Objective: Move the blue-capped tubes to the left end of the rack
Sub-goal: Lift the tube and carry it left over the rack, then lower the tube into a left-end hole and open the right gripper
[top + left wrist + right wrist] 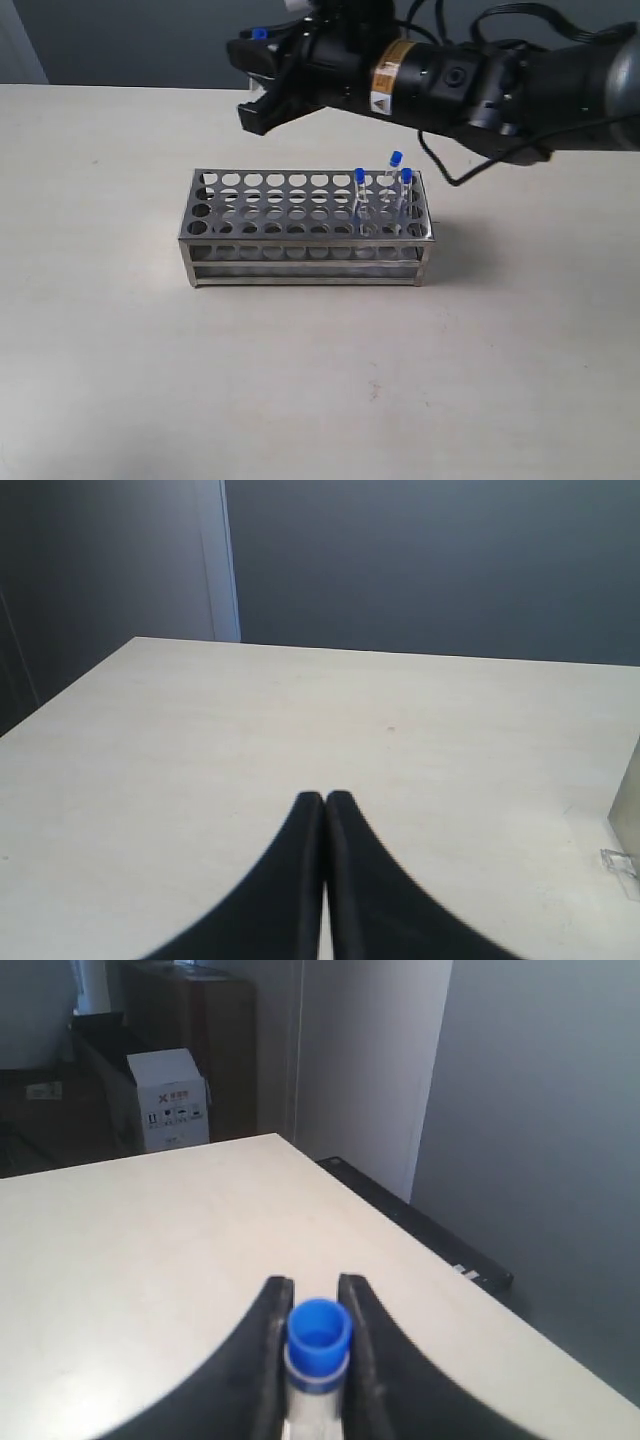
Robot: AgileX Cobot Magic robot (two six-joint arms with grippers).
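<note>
We list: right pincer (315, 1286) pinching one blue-capped tube (319, 1338) aloft, clear of the rack (300, 246); three blue-capped tubes (360, 192) standing in holes at its right end; left pincer (323, 798) pressed together over the counter (300, 720).

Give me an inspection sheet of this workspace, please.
Surface: pale table, no spills seen.
Job's things: steel rack; three blue-capped tubes at its right end; fourth tube in the right gripper.
Clutter: nothing seen.
Grippers: right gripper shut on the fourth tube; left gripper shut, empty.
Cables: black cables hang under the right arm.
Surroundings: grey wall; white box beyond the table.
</note>
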